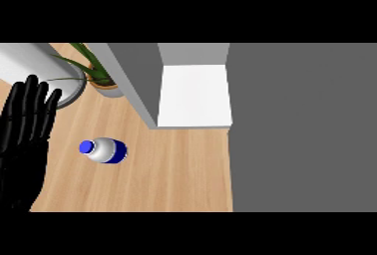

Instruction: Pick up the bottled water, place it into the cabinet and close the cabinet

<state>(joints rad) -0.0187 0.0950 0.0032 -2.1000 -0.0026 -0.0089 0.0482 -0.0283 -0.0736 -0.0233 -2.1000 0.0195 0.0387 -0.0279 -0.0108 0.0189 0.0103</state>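
Observation:
The bottled water (104, 150), clear with a blue cap, stands upright on the wooden counter (169, 174), seen from above. The cabinet (193, 94) stands behind it with its white inside showing; its grey door (302, 124) hangs open at the right. My left hand (26, 129) is at the view's left edge, open, fingers straight and pointing up, apart from the bottle. My right hand does not show.
A potted plant (99, 74) with long green leaves stands at the back left beside the cabinet's grey side wall (136, 79). A white round object (44, 69) stands in the back left corner.

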